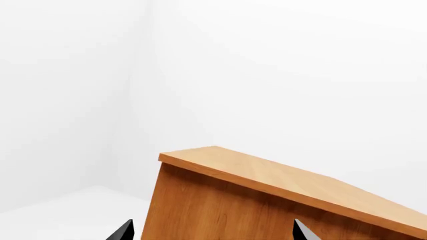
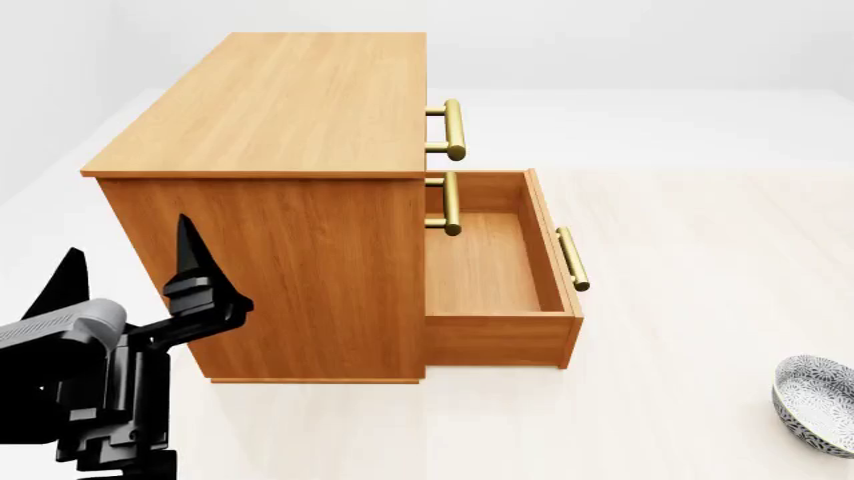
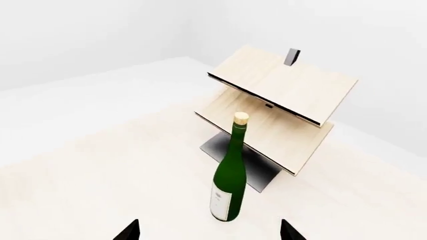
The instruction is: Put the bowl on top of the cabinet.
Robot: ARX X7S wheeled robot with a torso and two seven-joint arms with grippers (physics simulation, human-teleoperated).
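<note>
Bowl (image 2: 819, 405): sits upright on the pale worktop (image 2: 694, 260) at the head view's lower right edge, partly cut off by the frame. Nothing holds it; patterned outside and speckled inside both show.

Cabinet (image 2: 287, 190): stands well apart from the bowl, toward the robot's left. Flat top bare. 1 lower drawer (image 2: 497, 265) pulled open toward the bowl's side, empty as far as can be seen; brass bar handles (image 2: 451, 130) on that face.

Left gripper (image 2: 127, 275): raised beside the cabinet's side panel, fingers spread, nothing between them. Left wrist view shows the cabinet's top edge and corner just ahead of the fingertips.

Right gripper (image 3: 210, 231): not in the head view. Only 2 dark finger tips show at the right wrist view's edge, set apart, holding nothing. Ahead of it stands a green wine bottle (image 3: 230, 172), upright, with a slanted pale-wood shelf rack (image 3: 280, 110) behind. No bowl in that view.

Key relation: the bowl lies on the robot's right, far from the left gripper with the cabinet between. Judgement: right arm is likely nearer and the better choice for the pick, but it currently faces the bottle, so it would need to turn toward the bowl first. Bowl is round, so no preferred long axis; a rim pinch seems the natural grasp.
</note>
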